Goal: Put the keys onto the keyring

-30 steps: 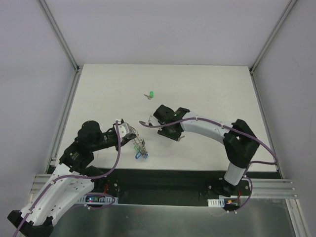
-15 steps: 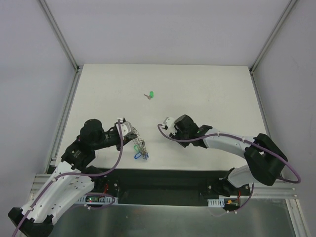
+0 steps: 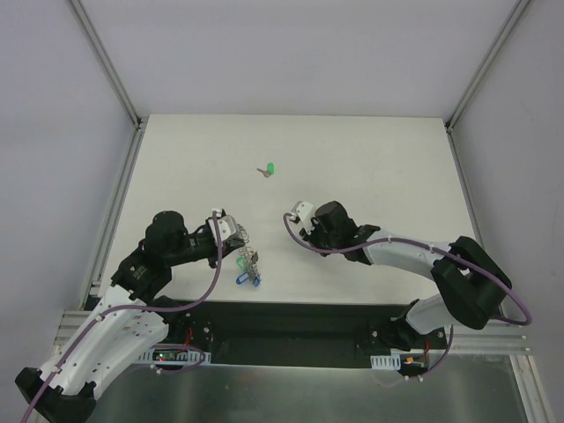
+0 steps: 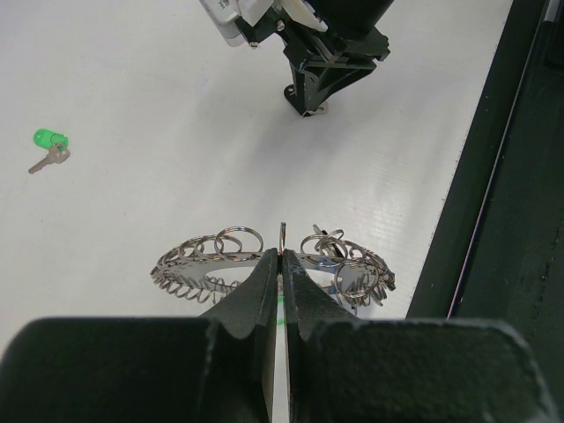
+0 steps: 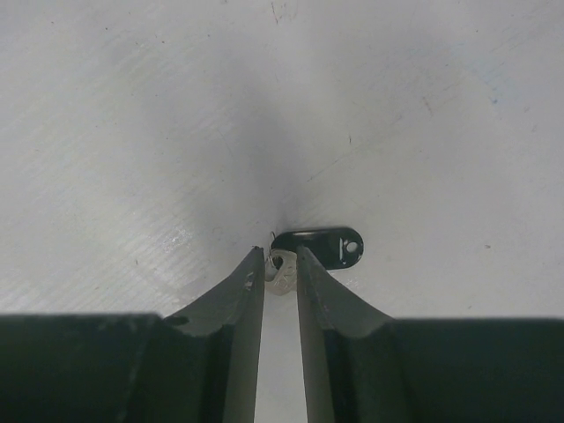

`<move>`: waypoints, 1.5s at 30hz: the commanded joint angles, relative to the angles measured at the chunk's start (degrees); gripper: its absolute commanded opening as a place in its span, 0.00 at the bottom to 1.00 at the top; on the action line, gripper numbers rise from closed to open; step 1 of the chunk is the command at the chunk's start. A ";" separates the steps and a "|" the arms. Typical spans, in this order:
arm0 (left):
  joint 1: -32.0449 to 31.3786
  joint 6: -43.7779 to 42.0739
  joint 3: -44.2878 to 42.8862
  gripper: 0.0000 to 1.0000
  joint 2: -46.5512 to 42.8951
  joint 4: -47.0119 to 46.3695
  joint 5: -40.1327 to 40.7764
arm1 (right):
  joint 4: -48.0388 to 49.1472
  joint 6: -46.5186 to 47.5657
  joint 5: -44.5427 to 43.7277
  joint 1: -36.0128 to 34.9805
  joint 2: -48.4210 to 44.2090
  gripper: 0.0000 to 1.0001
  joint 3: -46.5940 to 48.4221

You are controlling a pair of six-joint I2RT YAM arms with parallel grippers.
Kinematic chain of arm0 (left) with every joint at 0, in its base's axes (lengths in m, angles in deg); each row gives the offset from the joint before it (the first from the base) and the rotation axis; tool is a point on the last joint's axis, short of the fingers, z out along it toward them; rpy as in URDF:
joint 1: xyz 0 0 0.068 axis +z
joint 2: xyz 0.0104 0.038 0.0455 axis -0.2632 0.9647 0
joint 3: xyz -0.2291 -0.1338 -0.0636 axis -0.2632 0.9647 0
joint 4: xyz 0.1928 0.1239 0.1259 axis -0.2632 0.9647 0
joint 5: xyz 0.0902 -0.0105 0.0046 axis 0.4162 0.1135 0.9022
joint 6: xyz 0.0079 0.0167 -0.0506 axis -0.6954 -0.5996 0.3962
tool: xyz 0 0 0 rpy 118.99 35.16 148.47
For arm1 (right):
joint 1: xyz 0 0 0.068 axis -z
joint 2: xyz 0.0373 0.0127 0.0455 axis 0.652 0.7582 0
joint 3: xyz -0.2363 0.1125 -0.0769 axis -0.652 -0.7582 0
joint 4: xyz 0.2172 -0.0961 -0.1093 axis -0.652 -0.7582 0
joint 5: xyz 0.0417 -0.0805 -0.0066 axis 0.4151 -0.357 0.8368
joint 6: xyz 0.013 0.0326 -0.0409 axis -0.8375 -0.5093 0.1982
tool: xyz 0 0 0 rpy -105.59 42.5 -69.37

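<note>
Near the front of the table (image 3: 370, 159), the left gripper (image 4: 280, 256) is clamped shut on the near rim of the keyring (image 4: 211, 263), holding it edge-up off the surface with its small wire loops fanned to both sides; a blue key (image 3: 246, 278) already hangs below it. At about 2 o'clock from the ring in the overhead view, the right gripper (image 5: 280, 256) is down at the tabletop over the black key (image 5: 322, 247). Its fingers stand slightly apart with the key's pale metal end between them, the black head lying at 2 o'clock from the tips; whether they already pinch it cannot be told. The step in hand looks like picking up the black key. Next comes a firm pinch on that thin metal end, a lift, then carrying it towards 8 o'clock to thread onto a free loop. The green key (image 3: 269, 168) lies loose at 11 o'clock from the right gripper, not yet attached.
</note>
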 commanded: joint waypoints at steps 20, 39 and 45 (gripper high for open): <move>0.71 0.52 -0.68 0.00 0.84 -2.23 -1.15 | -0.31 -1.31 0.79 0.62 4.08 0.15 2.11; 0.80 0.26 -0.59 0.00 1.28 -2.23 -2.11 | 1.27 -0.87 1.23 0.62 3.73 0.01 2.20; 0.80 -0.09 -0.50 0.00 1.46 -2.32 -3.43 | 1.97 0.71 4.74 0.62 -0.92 0.01 1.15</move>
